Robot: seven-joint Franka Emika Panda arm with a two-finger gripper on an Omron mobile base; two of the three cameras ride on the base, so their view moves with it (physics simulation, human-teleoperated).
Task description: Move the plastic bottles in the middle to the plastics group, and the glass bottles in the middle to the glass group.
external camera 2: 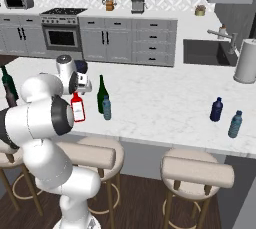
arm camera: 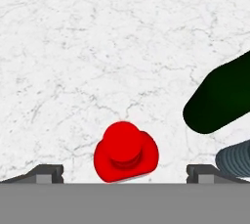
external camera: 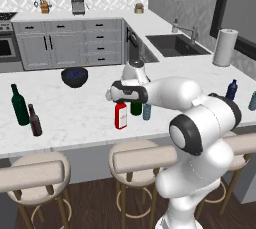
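The flat-sided red bottle (external camera: 120,116) (external camera 2: 78,109) stands near the counter's front edge, in the middle. My gripper (external camera: 119,101) (external camera 2: 79,91) hangs open just above it. From the hand, the red cap (arm camera: 125,152) lies between the two fingertips (arm camera: 49,173), untouched. Right beside it stand the green wine bottle (external camera: 136,108) (external camera 2: 102,93) (arm camera: 219,100) and the small pale blue bottle (external camera: 146,112) (external camera 2: 106,108) (arm camera: 237,159). The glass group, a dark teal bottle (external camera: 19,105) (external camera 2: 7,84) and a brown bottle (external camera: 34,121), is at the left. The plastics group, a navy bottle (external camera: 231,89) (external camera 2: 216,109) and a pale teal bottle (external camera: 253,101) (external camera 2: 234,124), is at the right.
A dark bowl (external camera: 74,76) sits behind the middle bottles. A sink (external camera: 175,45) and a paper towel roll (external camera: 224,47) (external camera 2: 246,62) are at the far right. Stools (external camera: 30,173) line the counter's front edge.
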